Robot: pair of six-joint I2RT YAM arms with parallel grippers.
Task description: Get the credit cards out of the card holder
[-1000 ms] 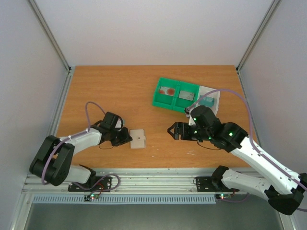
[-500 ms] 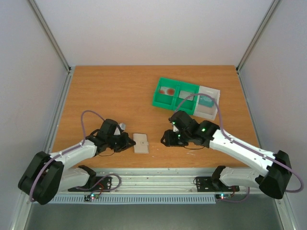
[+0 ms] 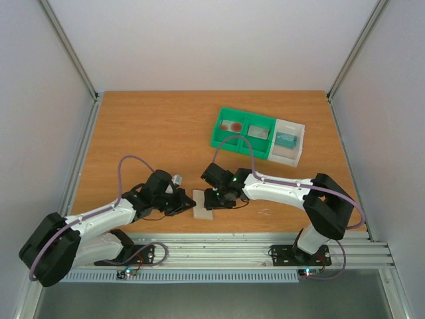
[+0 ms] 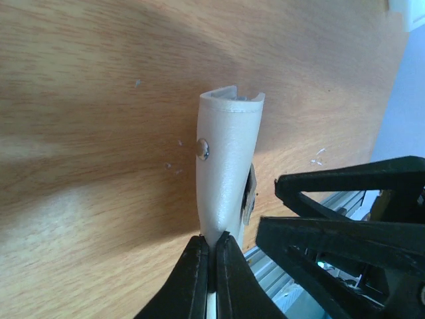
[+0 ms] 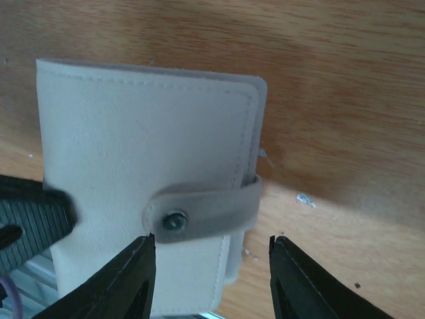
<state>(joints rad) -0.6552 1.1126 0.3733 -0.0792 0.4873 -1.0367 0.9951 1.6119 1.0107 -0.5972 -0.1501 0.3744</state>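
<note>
The card holder [image 3: 203, 205] is a whitish stitched wallet with a grey strap and a metal snap [image 5: 174, 220], closed, near the table's front edge. My left gripper [image 3: 188, 203] is shut on its near edge [image 4: 214, 240] and holds it tilted up off the wood. My right gripper [image 3: 214, 198] is open right over the holder, its jaws on either side of the strap end [image 5: 212, 249]. A red-marked card [image 3: 232, 125] and a greyish card [image 3: 258, 133] lie in the green bin's compartments. A teal card [image 3: 286, 140] lies in the white tray.
The green two-compartment bin [image 3: 243, 142] and the white tray [image 3: 297, 149] stand at the back right. The metal rail [image 3: 219, 247] runs just in front of the holder. White specks [image 5: 307, 199] lie on the wood.
My right arm has swung left from near the bin and come down over the holder. My left gripper has carried the holder right and nearer the front edge.
</note>
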